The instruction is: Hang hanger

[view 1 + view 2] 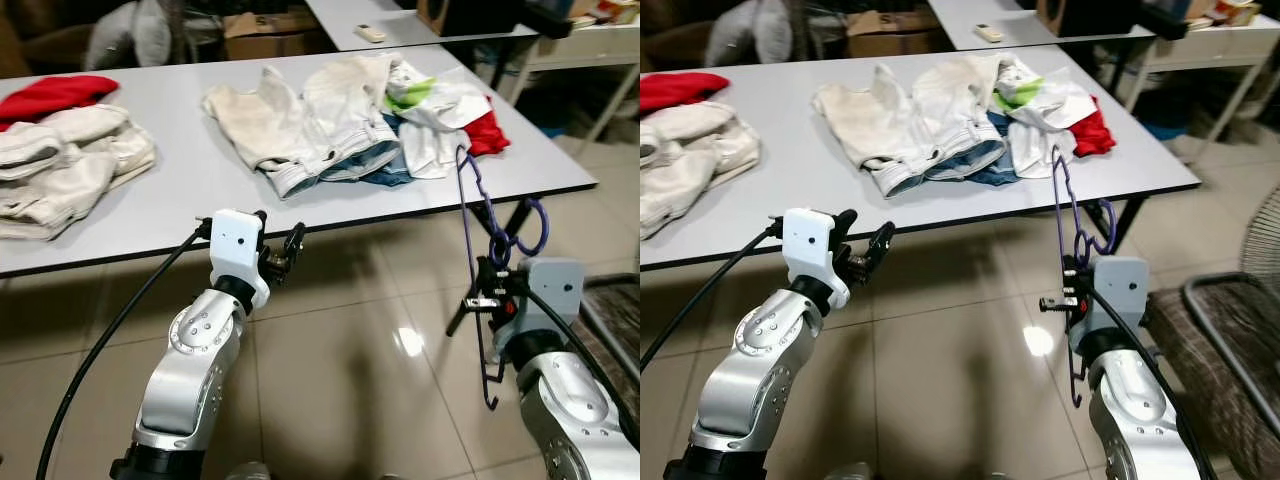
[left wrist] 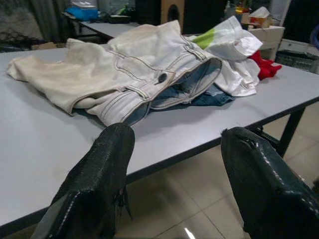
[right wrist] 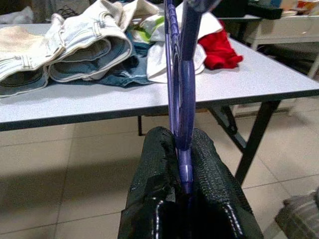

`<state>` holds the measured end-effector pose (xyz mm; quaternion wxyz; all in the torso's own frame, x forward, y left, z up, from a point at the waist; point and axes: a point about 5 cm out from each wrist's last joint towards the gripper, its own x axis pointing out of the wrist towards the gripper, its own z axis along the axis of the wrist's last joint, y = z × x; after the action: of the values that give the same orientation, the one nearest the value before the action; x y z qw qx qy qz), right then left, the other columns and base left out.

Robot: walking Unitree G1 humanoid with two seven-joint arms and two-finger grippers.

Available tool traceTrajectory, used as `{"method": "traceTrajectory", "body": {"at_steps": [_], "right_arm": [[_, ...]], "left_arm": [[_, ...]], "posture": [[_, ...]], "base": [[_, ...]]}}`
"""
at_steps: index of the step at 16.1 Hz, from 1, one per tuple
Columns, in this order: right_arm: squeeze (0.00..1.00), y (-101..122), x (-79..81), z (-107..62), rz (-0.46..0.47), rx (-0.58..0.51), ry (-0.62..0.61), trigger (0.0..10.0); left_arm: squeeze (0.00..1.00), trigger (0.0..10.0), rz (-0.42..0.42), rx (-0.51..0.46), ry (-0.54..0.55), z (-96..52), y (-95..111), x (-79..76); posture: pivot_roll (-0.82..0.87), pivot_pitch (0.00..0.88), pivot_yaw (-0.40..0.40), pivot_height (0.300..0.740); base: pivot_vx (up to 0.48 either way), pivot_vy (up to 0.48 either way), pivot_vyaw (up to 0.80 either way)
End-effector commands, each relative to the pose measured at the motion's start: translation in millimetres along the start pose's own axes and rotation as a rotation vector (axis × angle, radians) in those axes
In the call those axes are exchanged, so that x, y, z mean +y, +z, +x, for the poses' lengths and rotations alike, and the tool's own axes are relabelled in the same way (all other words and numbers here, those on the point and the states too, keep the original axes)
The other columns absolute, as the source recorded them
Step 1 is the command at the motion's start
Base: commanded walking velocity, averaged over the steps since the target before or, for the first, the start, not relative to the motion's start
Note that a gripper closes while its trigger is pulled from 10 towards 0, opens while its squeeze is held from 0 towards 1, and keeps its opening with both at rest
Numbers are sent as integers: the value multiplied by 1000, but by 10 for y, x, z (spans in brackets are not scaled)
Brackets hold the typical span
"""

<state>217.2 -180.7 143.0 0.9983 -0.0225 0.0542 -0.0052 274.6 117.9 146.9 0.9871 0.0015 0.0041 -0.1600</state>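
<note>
Our right claw (image 1: 493,290) is clamped on the purple hanger (image 1: 480,215), which stands almost upright in it, hook part just above the fingers and the frame reaching up over the table (image 1: 180,190) edge ahead. We see no rail here, so we judge we should keep this firm grip and the hanger steady while we look for one. Our left claw (image 1: 283,252) is wide and holds nothing, with the pile of clothes (image 1: 330,120) ahead of it.

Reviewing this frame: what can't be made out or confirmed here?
- Any rail to hang the purple hanger on: none appears in the pictures.
- Hanger's top: cut off by the right wrist view's upper edge.
- Blue garment: buried under the cream clothes.
- Red cloth: cut by the left eye view's edge.
</note>
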Motion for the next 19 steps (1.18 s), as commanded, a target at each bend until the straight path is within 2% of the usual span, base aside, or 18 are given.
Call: {"method": "traceTrajectory", "body": {"at_steps": [1, 5, 7, 8, 9, 12, 15, 19], "right_arm": [[0, -20, 3, 6, -5, 8, 8, 10000], [0, -17, 3, 22, -13, 10, 22, 10000], [0, -19, 5, 32, -15, 10, 24, 10000], [0, -18, 11, 38, -15, 8, 27, 10000], [0, -15, 16, 43, -16, 6, 30, 10000], [0, -10, 35, 63, -18, 2, 41, 10000], [0, -13, 38, 72, -20, 5, 44, 10000], [0, -19, 30, 60, -17, 2, 39, 10000]], "left_arm": [[0, 10000, 1, -8, 12, 23, 32, 17], [0, 10000, -8, 1, 19, 32, 16, 34], [0, 10000, -51, 13, 29, 26, 0, 47], [620, 10000, -108, 21, 24, 19, 0, 37], [1000, 10000, -101, 19, 23, 18, 6, 36], [1000, 10000, -54, 10, 29, 10, 18, 51], [1000, 10000, -46, 16, 32, 3, 19, 68], [1000, 10000, -37, 15, 24, 21, 21, 60]], "posture": [[0, 51, 16, 740], [-4, 53, 24, 740], [0, 53, 21, 740], [4, 51, 15, 740], [4, 51, 15, 740], [14, 48, 6, 740], [15, 48, 10, 740], [12, 47, 21, 740]], "base": [[259, 0, 0], [279, 0, 0], [338, 0, 0], [349, 0, 0], [356, 0, 0], [364, 0, 0], [354, 0, 0], [349, 0, -600]]}}
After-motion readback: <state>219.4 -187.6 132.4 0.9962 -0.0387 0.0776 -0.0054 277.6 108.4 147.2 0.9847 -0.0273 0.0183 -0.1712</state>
